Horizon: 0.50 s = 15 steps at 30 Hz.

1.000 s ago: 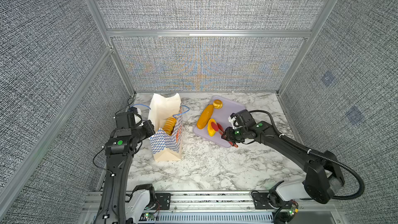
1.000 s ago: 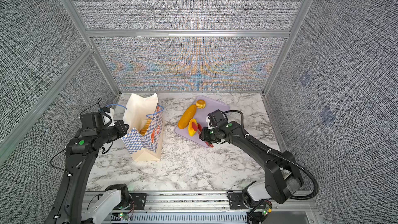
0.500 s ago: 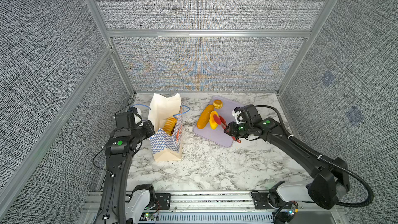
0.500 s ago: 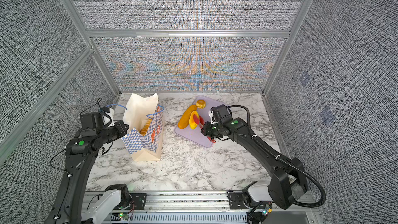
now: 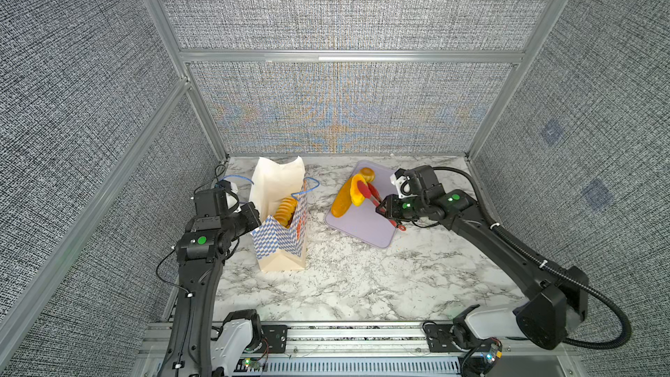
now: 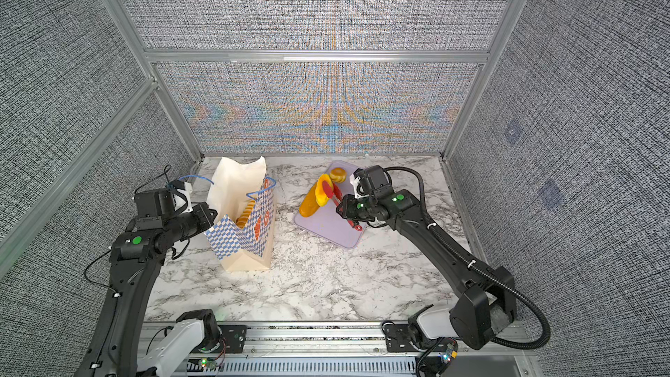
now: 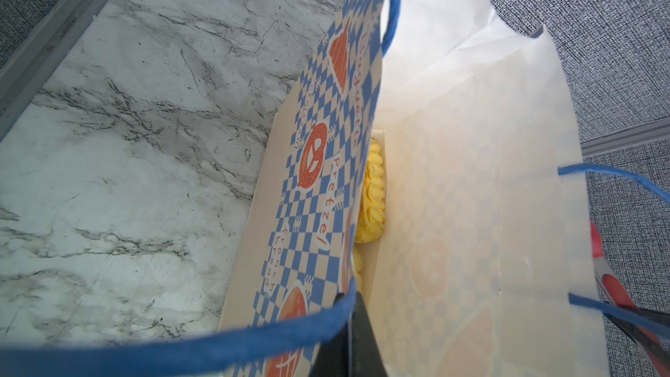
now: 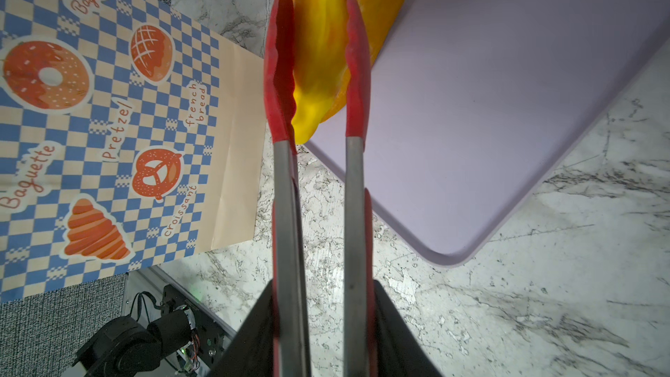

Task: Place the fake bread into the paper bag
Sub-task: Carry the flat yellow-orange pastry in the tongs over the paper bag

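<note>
Pose: left tool (image 5: 255, 216) slanted down, pinching paper bag (image 5: 281, 244) rim; right tool (image 5: 387, 209) reaches over lavender tray (image 5: 362, 228), squeezing red tongs (image 5: 367, 191) clamped on yellow bread (image 5: 356, 196).

Top views look down; close wrist views share the paper bag (image 7: 319, 212) (image 8: 108, 121).

The paper bag (image 5: 279, 248) is matt creased paper, the toy loaf (image 8: 319, 48) glossy plastic, the tongs (image 8: 286, 194) brushed metal with matt red tips, the lavender tray (image 8: 489, 103) smooth.
</note>
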Each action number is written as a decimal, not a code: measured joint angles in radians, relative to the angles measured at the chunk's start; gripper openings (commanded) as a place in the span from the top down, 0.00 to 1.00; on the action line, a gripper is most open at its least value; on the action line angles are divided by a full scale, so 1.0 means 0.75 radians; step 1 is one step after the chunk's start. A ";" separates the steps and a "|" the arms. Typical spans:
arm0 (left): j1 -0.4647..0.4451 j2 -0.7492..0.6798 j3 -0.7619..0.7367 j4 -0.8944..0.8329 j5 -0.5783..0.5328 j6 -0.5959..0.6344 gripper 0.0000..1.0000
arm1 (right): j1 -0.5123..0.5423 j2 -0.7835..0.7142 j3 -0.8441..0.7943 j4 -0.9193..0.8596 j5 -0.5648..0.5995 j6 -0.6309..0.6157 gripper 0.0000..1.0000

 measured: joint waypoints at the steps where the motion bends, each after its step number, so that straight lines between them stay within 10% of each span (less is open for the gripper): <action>1: 0.000 0.000 0.000 0.000 0.000 0.000 0.97 | 0.000 0.002 0.006 0.001 -0.002 -0.001 0.61; 15: 0.000 0.012 0.002 0.002 0.004 -0.001 0.97 | -0.011 0.048 0.166 0.015 -0.045 -0.003 0.61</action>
